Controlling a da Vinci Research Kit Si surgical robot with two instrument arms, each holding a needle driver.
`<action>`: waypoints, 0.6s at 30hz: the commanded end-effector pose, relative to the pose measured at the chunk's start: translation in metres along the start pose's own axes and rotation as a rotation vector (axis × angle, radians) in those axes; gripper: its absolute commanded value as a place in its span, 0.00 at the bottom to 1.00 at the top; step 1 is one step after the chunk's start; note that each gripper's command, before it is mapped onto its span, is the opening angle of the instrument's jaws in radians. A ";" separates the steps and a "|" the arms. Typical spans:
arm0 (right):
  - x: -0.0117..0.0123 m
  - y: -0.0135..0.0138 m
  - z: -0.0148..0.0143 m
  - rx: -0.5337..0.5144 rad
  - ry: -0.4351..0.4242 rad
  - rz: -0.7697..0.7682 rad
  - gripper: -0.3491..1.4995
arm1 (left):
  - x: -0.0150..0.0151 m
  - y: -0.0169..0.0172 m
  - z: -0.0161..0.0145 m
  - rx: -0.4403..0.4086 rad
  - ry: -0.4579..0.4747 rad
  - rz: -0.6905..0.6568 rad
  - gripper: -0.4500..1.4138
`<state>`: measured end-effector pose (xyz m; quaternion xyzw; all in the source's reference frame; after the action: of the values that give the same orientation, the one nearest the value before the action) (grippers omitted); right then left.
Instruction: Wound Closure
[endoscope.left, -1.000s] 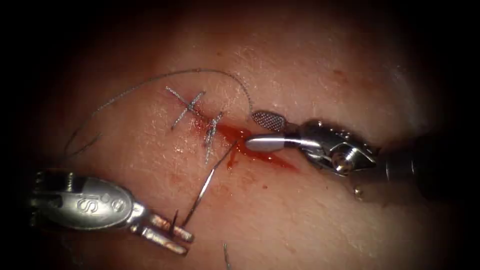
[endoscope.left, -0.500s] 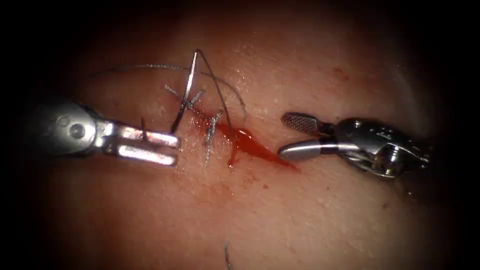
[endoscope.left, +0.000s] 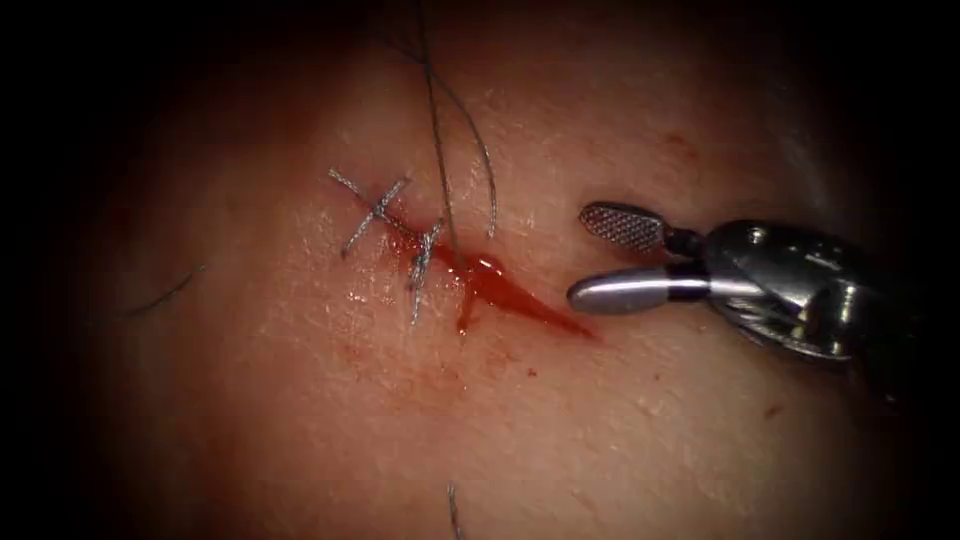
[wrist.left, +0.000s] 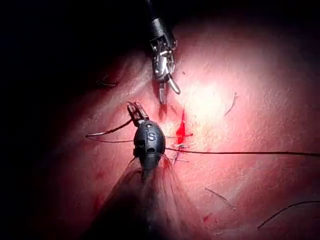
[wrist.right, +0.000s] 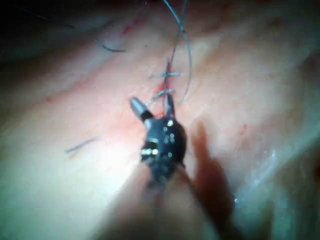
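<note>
Step in hand: thread-pulling, as I judge it. The thread (endoscope.left: 437, 150) rises straight from the cut (endoscope.left: 520, 305), well ahead of the right pincer (endoscope.left: 592, 258), and runs out past the tissue's far edge.
Left pincer: the left pincer (wrist.left: 135, 113) looks clamped on the needle (wrist.left: 107, 132), apparently near one end of its curve, though I cannot tell the exact spot.
Needle: it juts sideways from the left pincer and seems clear of the tissue.
Right pincer: its jaws stand apart and hold nothing. It hovers at the right end of the cut, with the lower jaw just short of the red fluid (endoscope.left: 497, 285).
Stitches: two stitches (endoscope.left: 375, 208) cross the cut beyond the right pincer's tips, to the left of where the thread comes out.
Next move calls for: a steady pull along the thread's own line, so it neither saws the cut's edge nor snags the slack loop (endoscope.left: 487, 175) beside it.
Surface: the tissue (endoscope.left: 640, 430) is moist and pale, with red fluid pooled only in the open part of the cut. A cut end of thread (endoscope.left: 165, 292) lies far to the left.
Room: bare tissue lies all around the right pincer. The finished stitches stand close to the taut thread, so room is tight there.
</note>
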<state>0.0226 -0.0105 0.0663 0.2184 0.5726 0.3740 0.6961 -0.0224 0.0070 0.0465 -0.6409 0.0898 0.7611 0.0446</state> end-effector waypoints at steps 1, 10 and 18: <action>-0.0004 -0.0004 0.0007 -0.002 -0.001 0.014 0.79 | -0.0009 0.0016 0.0008 -0.004 0.001 0.014 0.00; -0.0005 -0.0005 0.0007 -0.008 -0.005 0.103 0.72 | -0.0044 0.0117 0.0017 -0.047 0.004 0.079 0.00; -0.0008 -0.0013 0.0022 -0.021 -0.014 0.393 0.65 | -0.0065 0.0167 0.0037 -0.050 -0.018 0.150 0.00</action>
<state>0.0246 -0.0110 0.0660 0.3191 0.5087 0.5118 0.6144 -0.0281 -0.0086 0.0547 -0.6166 0.1272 0.7759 -0.0403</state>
